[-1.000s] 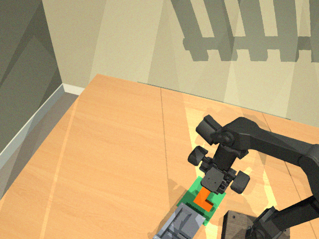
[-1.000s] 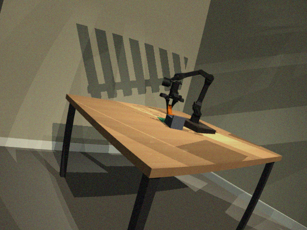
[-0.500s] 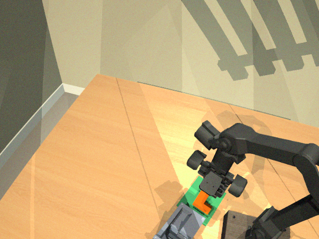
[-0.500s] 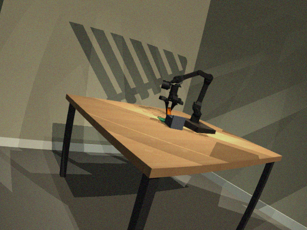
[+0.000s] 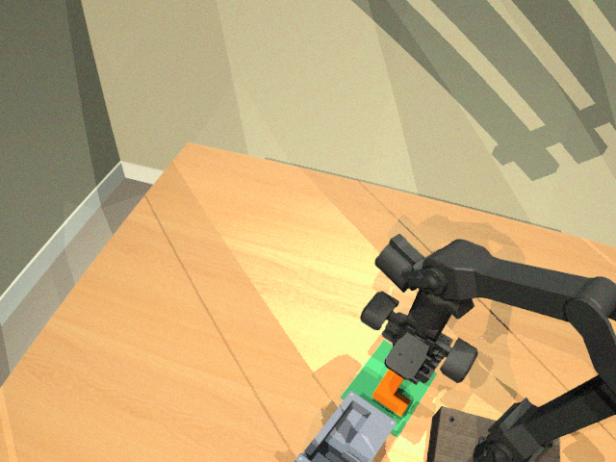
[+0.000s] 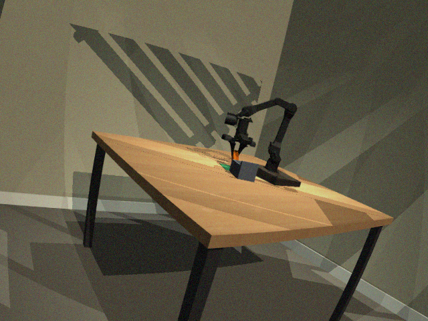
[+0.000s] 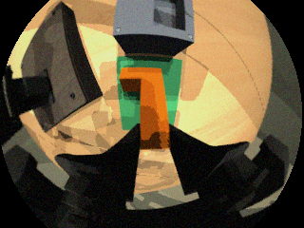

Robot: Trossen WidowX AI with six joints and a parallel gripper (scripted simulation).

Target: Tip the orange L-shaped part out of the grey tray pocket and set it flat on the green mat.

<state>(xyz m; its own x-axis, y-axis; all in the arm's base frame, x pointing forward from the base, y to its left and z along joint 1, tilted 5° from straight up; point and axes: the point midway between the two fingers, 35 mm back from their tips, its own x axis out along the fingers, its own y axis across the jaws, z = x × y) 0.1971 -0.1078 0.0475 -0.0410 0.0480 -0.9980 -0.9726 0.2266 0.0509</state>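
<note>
The orange L-shaped part [image 5: 389, 394] [image 6: 235, 155] [image 7: 154, 102] is out of the tray and over the green mat [image 5: 365, 380] [image 6: 225, 166] [image 7: 128, 114]. My gripper [image 6: 236, 154] [image 7: 152, 126] is shut on the end of its long arm, one finger on each side. The part is tilted, with the held end high and the L-shaped end lower, toward the tray. Its lowest part is hidden behind the tray in the exterior view, so I cannot tell whether it touches the mat. In the top view the fingertips are hidden under the gripper body.
The grey tray [image 5: 380, 423] [image 6: 246, 171] [image 7: 135, 21] stands at the mat's end, close to the part's L-shaped end, with its pocket showing from above. The arm's dark base block [image 5: 449, 437] [image 6: 281, 179] [image 7: 57, 71] is beside the mat and tray.
</note>
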